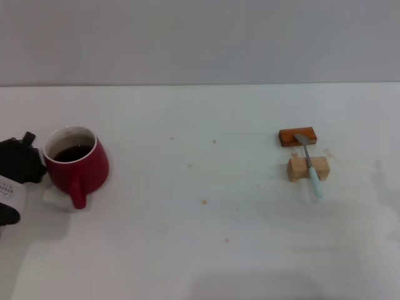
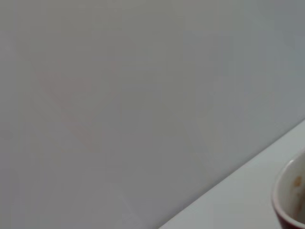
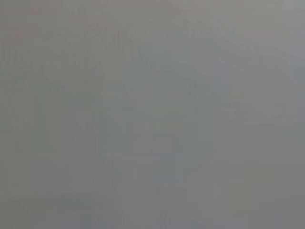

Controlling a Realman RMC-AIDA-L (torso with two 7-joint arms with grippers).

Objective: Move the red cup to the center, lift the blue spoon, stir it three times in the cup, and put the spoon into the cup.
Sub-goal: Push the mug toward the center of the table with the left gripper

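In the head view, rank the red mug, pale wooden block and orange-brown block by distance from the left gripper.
1. Dark red ceramic mug, right beside the left gripper at the table's left edge.
2. Pale wooden block, far right.
3. Orange-brown rectangular block, far right, behind it; nearly tied.

one red cup point(image 1: 78, 164), one blue spoon point(image 1: 310, 166), two blocks point(image 1: 297, 136)

left tool point(image 1: 19, 172): being cut off by the head view's left edge, fingers hiding
red cup point(image 2: 291, 198): showing only a rim sliver in the left wrist view
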